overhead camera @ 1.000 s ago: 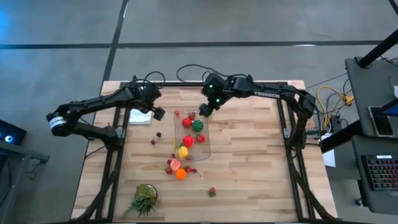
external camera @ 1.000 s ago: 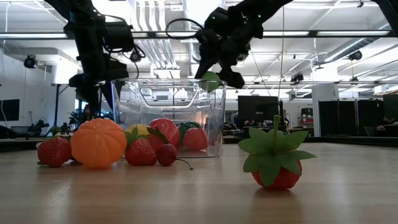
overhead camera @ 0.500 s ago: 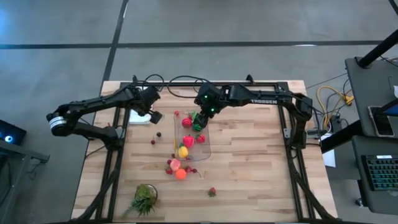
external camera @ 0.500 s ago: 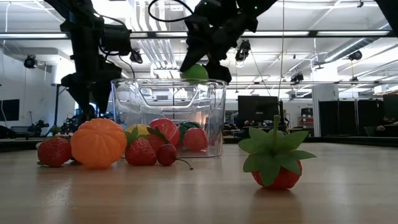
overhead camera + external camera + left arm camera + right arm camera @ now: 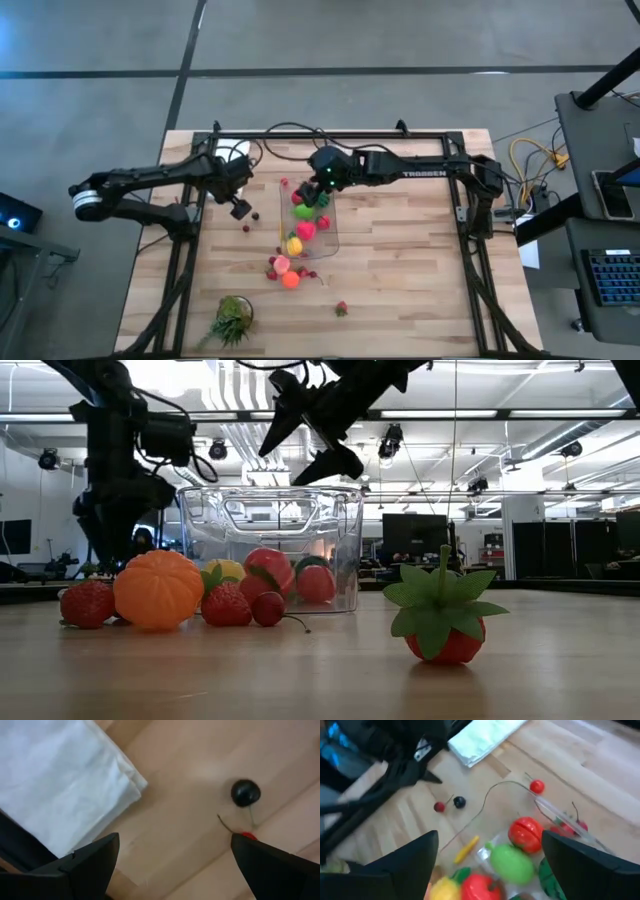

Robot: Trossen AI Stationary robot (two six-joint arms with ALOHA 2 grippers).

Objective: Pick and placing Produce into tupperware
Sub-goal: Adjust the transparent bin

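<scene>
The tupperware (image 5: pixel 322 238) (image 5: pixel 270 545) stands mid-table, a clear tub with red, yellow and green produce inside. A green piece (image 5: pixel 512 863) (image 5: pixel 303 211) lies in it beside a red one (image 5: pixel 526 833). My right gripper (image 5: pixel 313 192) (image 5: pixel 310 438) (image 5: pixel 489 842) hangs open just above the tub's far end, holding nothing. My left gripper (image 5: pixel 241 207) (image 5: pixel 175 852) points down, open, left of the tub, near a dark cherry (image 5: pixel 245 792) (image 5: pixel 256 215) that lies on the wood. Loose produce sits at the tub's near end: an orange piece (image 5: pixel 157 590) and strawberries (image 5: pixel 87 603).
A folded white cloth (image 5: pixel 60 775) (image 5: pixel 485 737) lies at the far left under my left arm. A leafy green tuft (image 5: pixel 232 320) sits near the front edge, and a lone strawberry (image 5: pixel 341 308) (image 5: pixel 440 615) lies right of it. A red cherry (image 5: pixel 246 228) lies by the dark one.
My right gripper has swung toward the table's left, over the tupperware's far end, and opened; the green piece it carried has dropped into the tub. My left gripper has come down and toward the near edge, off the white cloth and nearer the dark cherry.
</scene>
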